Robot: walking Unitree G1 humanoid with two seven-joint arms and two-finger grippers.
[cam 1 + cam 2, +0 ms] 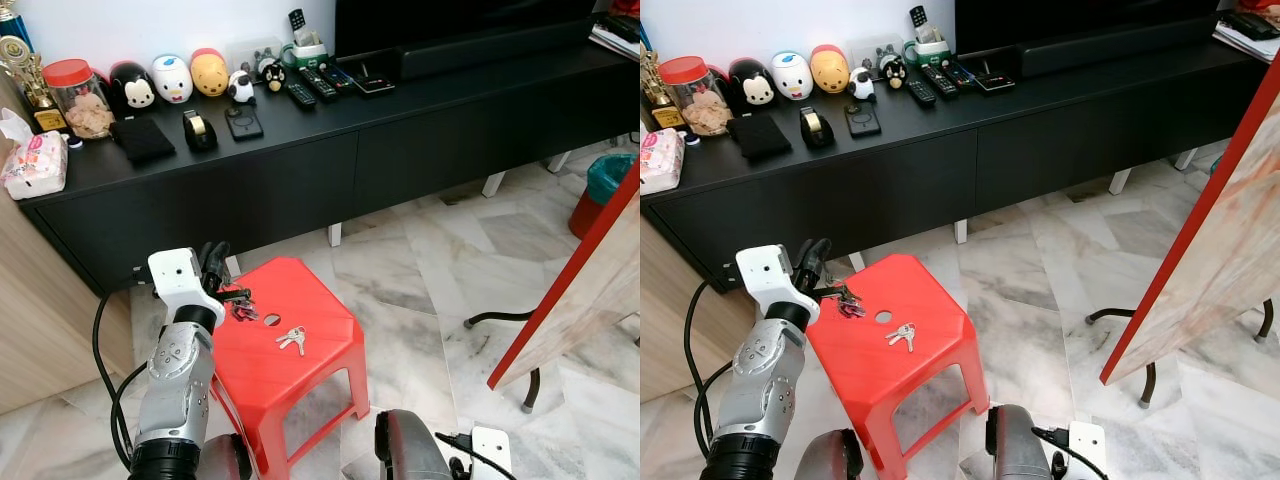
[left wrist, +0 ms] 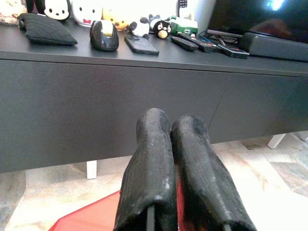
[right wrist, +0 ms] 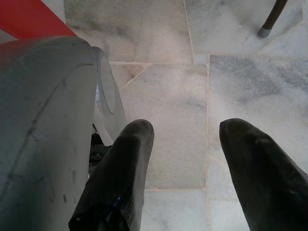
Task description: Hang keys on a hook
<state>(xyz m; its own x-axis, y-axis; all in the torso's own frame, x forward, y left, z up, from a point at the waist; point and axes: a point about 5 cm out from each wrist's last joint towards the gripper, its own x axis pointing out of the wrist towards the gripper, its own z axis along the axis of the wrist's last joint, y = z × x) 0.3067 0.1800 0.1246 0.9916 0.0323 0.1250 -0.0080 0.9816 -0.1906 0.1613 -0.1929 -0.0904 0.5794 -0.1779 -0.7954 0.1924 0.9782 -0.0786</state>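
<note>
Nearest you, the left arm rises at the near left, its left end effector [image 1: 215,272] pinched narrow on a dark bunch of keys [image 1: 243,308] at the red stool's [image 1: 320,355] far-left corner. Your right end effector [image 3: 185,159] hangs low over the marble floor [image 1: 420,270], fingers spread wide and empty. A second, silver set of keys [image 1: 292,339] lies loose mid-seat, beside the stool's centre hole. Judge both bunches light, rigid metal, slippery and prone to swing; take them by the ring, leaving the loop free for a hook. No hook can be made out. Beyond the stool, the long black cabinet [image 1: 300,180] carries toys, remotes and a phone on its tabletop; a red board [image 1: 590,270] leans at right.
</note>
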